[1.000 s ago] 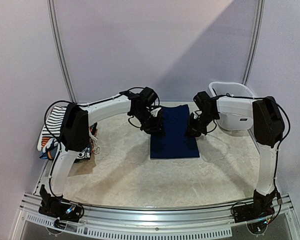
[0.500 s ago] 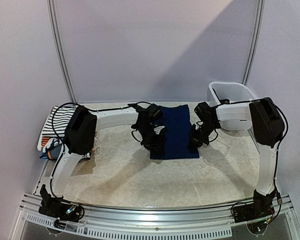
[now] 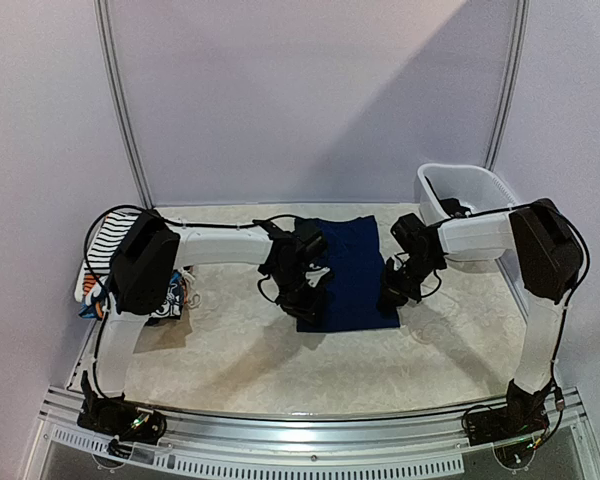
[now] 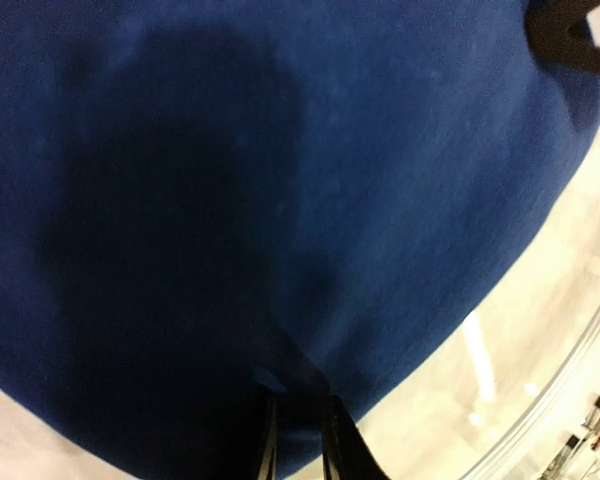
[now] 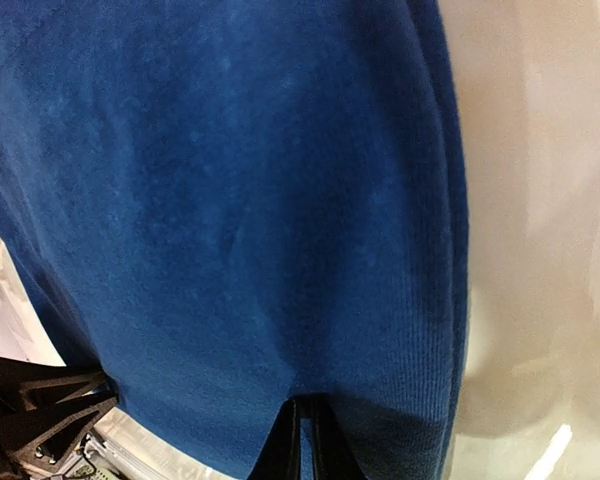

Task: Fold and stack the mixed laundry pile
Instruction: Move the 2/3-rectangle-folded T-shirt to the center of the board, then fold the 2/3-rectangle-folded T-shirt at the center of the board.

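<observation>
We are pinching the soft, floppy blue cloth [image 3: 351, 262] at its near corners, with the left gripper [image 3: 309, 301] and right gripper [image 3: 388, 297] both squeezing it tight.

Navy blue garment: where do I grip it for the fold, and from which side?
Pinch its near corners, one gripper from each side. The navy blue garment lies flat as a rectangle, so only its thin edges give a hold. The left gripper and right gripper are both closed on that near edge.
</observation>
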Available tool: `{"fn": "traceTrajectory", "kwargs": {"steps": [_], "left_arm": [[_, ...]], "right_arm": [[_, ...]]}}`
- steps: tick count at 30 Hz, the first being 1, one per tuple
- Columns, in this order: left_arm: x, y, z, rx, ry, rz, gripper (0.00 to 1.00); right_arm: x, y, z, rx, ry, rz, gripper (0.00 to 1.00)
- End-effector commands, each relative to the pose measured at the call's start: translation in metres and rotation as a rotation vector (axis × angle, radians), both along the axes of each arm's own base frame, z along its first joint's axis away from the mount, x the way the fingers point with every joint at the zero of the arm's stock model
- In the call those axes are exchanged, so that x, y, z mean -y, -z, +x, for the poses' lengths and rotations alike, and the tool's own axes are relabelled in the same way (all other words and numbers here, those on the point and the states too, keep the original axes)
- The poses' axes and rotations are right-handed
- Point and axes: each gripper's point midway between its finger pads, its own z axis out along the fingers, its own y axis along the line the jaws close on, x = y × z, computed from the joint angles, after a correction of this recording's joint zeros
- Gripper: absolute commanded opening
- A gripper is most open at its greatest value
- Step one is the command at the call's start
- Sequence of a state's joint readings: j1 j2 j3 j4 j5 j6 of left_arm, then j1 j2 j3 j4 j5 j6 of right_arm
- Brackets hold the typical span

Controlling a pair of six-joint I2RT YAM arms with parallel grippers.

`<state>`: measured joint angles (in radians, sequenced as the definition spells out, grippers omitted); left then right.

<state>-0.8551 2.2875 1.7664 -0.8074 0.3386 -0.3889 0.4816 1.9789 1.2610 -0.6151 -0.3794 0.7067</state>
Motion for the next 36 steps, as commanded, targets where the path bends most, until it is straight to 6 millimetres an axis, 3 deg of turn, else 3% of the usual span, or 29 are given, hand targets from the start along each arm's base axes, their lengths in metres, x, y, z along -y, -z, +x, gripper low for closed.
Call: {"fn": "traceTrajectory", "kwargs": {"steps": [1, 7, 12, 18, 21, 23, 25, 26, 28, 29, 31, 34, 36], "left_arm": [[-0.025, 0.017, -0.035, -0.014, 0.043, 0.132, 0.15], [-0.031, 0.006, -0.059, 0.011, 0.062, 0.148, 0.15], [-0.037, -0.022, -0.067, 0.066, 0.058, 0.144, 0.16], [-0.054, -0.082, -0.05, 0.252, 0.046, 0.143, 0.27], [-0.064, -0.114, -0.035, 0.388, 0.037, 0.143, 0.38], [-0.076, -0.143, -0.022, 0.529, -0.001, 0.153, 0.39], [-0.091, -0.175, -0.007, 0.692, -0.07, 0.134, 0.48], [-0.095, -0.189, -0.003, 0.758, -0.091, 0.097, 0.57], [-0.105, -0.204, 0.003, 0.863, -0.125, 0.059, 0.92], [-0.112, -0.205, 0.005, 0.894, -0.155, 0.06, 0.99], [-0.123, -0.198, 0.009, 0.917, -0.203, 0.075, 1.0], [-0.11, -0.171, -0.001, 0.855, -0.042, 0.064, 0.99], [-0.101, -0.154, -0.011, 0.805, 0.081, 0.087, 0.91]], "right_arm": [[0.023, 0.023, -0.053, -0.159, 0.005, -0.145, 0.06], [0.019, 0.008, -0.066, -0.143, 0.0, -0.151, 0.06], [0.02, -0.016, -0.067, -0.108, 0.019, -0.154, 0.08], [0.025, -0.058, -0.062, -0.029, 0.038, -0.147, 0.21], [0.027, -0.067, -0.065, -0.013, 0.048, -0.136, 0.26], [0.029, -0.07, -0.07, -0.002, 0.059, -0.119, 0.33], [0.03, -0.069, -0.075, 0.004, 0.073, -0.098, 0.41], [0.031, -0.067, -0.079, 0.003, 0.078, -0.09, 0.44], [0.031, -0.066, -0.083, 0.016, 0.087, -0.055, 0.49], [0.032, -0.064, -0.086, 0.022, 0.096, -0.041, 0.51], [0.033, -0.059, -0.091, 0.031, 0.11, -0.016, 0.56], [0.033, -0.047, -0.099, 0.023, 0.139, 0.023, 0.61], [0.032, -0.04, -0.103, 0.007, 0.161, 0.043, 0.61]]}}
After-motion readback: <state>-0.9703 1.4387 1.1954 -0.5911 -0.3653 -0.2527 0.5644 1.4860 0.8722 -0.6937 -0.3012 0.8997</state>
